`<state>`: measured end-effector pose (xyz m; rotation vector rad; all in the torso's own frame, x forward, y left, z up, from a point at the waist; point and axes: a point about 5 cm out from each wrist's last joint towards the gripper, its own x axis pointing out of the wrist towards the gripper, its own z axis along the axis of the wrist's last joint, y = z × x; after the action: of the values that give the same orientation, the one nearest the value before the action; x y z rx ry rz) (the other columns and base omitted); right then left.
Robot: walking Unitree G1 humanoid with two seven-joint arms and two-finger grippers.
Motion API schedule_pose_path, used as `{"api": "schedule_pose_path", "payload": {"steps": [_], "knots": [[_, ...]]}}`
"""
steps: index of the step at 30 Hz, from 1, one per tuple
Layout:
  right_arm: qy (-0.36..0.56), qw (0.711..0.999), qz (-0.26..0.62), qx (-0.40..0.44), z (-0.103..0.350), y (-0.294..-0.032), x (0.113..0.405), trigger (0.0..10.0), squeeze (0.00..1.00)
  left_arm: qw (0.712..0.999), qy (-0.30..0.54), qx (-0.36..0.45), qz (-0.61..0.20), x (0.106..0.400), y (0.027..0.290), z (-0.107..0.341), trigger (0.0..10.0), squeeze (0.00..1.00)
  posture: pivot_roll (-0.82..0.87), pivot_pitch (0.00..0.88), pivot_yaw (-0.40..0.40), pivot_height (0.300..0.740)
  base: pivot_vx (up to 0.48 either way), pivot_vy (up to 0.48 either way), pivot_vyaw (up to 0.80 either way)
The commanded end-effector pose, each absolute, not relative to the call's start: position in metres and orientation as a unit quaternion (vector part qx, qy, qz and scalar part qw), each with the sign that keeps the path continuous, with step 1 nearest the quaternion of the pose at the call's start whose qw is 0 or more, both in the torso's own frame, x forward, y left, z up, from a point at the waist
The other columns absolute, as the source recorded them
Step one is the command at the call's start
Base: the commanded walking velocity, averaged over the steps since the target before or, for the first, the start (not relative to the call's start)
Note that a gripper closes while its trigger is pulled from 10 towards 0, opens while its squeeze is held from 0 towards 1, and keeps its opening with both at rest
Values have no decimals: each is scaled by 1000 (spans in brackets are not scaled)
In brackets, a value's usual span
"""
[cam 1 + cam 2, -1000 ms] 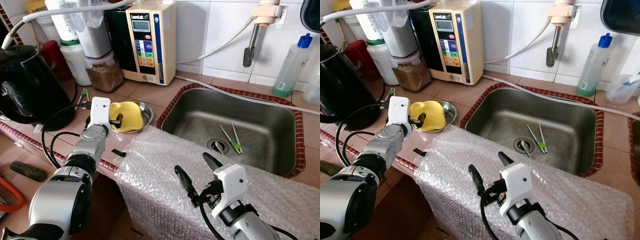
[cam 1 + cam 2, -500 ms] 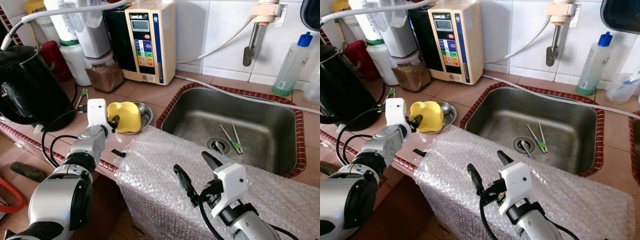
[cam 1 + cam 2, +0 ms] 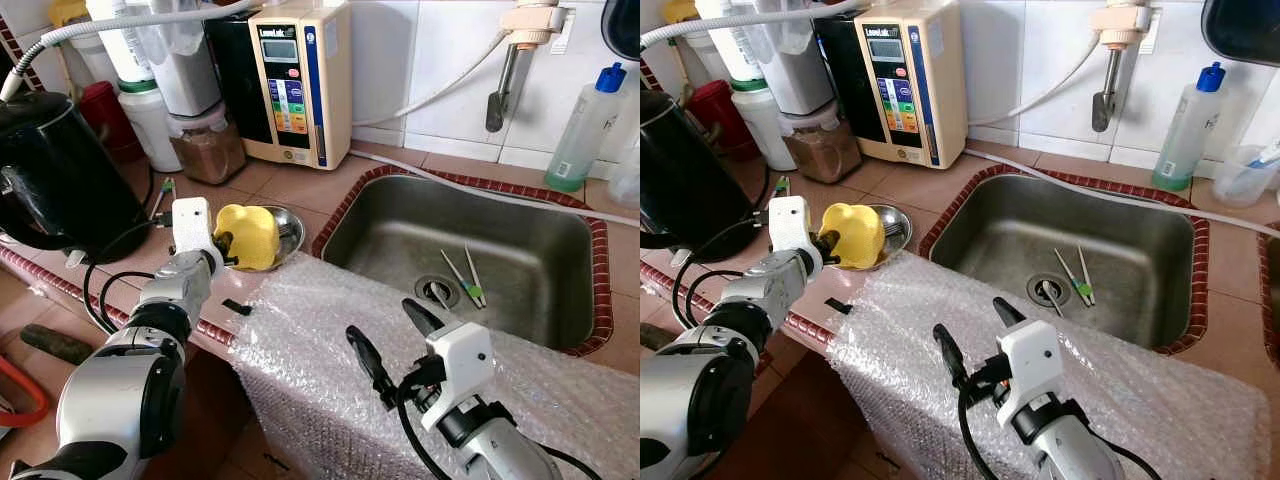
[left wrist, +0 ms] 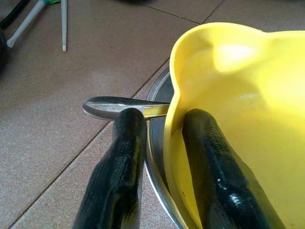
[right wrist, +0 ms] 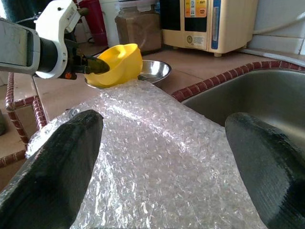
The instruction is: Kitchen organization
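Beside the steel dish, my left end effector is open astride the yellow bowl's rim; the sink lies rightward.

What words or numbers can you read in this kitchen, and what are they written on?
"LeveLuk": this looks like the brand at the top of the cream water machine against the wall, but it is small, so the reading is uncertain.
The coloured buttons and small print on that machine: too small to read.
The blue-capped bottle right of the sink: no readable label.
The jars on the left: no readable text.
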<state>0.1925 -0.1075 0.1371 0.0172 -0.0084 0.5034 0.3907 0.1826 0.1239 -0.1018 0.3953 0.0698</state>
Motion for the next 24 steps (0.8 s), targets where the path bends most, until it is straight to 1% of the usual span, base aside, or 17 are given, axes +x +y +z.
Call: {"api": "schedule_pose_path", "payload": {"steps": [1,7,15,17,18,20,23,24], "knots": [[-2,966,260,12,137,-103,193,10000,0,978,197,-52,36,393,185,129,0,0,-59,0,157,740,0,0,0],[-2,965,261,13,137,-103,194,10000,0,980,190,-42,37,394,185,131,0,0,-59,0,158,740,0,0,0],[-11,965,261,18,141,-104,196,10000,0,989,143,-7,37,398,184,144,0,0,-57,0,162,740,0,0,0],[-13,966,258,21,142,-105,197,10000,0,992,121,0,36,400,183,150,0,0,-57,0,162,740,0,0,0],[-15,966,257,21,143,-106,199,10000,0,995,96,15,26,402,180,156,0,0,-56,0,162,740,0,0,0],[-16,966,256,21,143,-106,199,10000,0,996,86,22,21,403,179,159,0,0,-56,0,162,740,0,0,0],[-28,969,243,18,147,-109,203,10000,0,998,35,48,2,405,171,172,0,0,-52,0,159,740,0,0,0],[-44,973,225,9,151,-113,207,10000,0,998,4,56,-8,406,166,179,0,0,-52,0,159,740,0,0,0]]}}
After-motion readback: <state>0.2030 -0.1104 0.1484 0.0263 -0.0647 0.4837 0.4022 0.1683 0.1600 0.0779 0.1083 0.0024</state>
